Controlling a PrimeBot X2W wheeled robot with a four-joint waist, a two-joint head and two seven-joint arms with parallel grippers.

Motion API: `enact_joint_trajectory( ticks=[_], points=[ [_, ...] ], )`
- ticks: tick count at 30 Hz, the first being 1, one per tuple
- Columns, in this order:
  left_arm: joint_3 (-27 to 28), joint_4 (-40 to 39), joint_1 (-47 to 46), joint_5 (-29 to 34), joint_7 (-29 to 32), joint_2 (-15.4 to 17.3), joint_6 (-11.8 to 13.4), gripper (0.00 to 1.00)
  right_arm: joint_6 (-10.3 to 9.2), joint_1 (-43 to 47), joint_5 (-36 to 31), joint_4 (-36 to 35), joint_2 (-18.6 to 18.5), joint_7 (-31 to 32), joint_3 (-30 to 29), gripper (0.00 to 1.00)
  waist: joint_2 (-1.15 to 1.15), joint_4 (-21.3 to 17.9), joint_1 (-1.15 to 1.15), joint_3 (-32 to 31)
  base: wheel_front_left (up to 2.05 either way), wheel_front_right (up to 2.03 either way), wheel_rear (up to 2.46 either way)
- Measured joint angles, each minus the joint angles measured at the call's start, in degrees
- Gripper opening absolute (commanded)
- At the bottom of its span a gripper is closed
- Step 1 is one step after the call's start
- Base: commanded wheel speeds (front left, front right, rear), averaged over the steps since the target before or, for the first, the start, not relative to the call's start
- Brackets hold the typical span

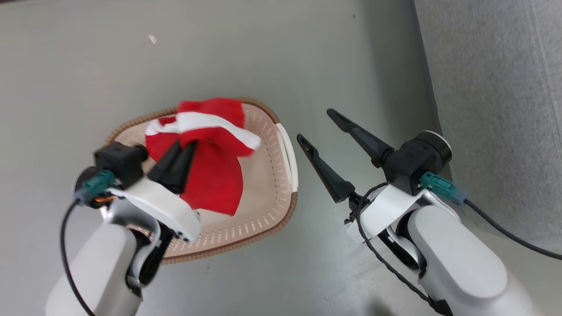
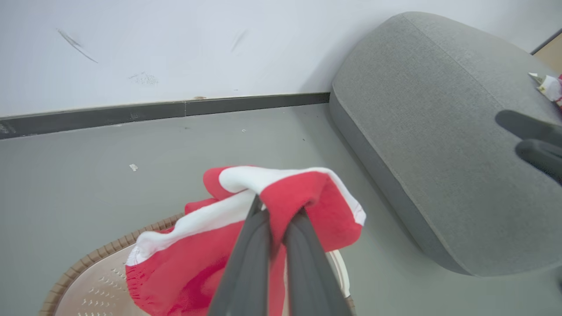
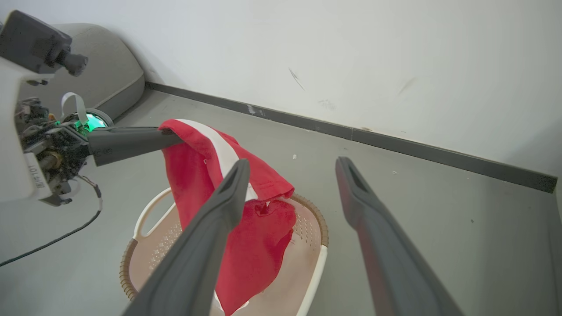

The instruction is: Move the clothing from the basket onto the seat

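Where head crops seat [image 1: 496, 109], left wrist shows scrap [image 2: 546, 83], maybe paper.

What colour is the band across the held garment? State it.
White band on the red garment; left wrist view shows it best.

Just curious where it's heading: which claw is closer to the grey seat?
Right. The right gripper hangs open between basket and seat; the left gripper is over the basket, shut on the clothing.
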Motion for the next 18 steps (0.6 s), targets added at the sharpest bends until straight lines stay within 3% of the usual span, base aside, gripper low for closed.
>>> enact_joint_trajectory(
  ticks=[11, 18],
  points=[
    [-4.8, -7.64, 3.8, -0.26, 5.63, 2.27, -2.11, 0.0, 0.01, -0.02, -0.69, 1.15, -4.41, 0.0, 4.39, 1.0, 0.0, 2.96, 0.0, -8.24, 0.0, 0.0, 0.0],
    [-8.78, -13.11, 3.9, -1.48, 9.04, 4.31, -5.88, 0.0, 0.01, -0.2, -0.66, 1.86, -7.2, 0.0, 6.72, 1.0, 0.0, 4.22, 0.0, -12.49, 0.0, 0.0, 0.0]
  ],
)
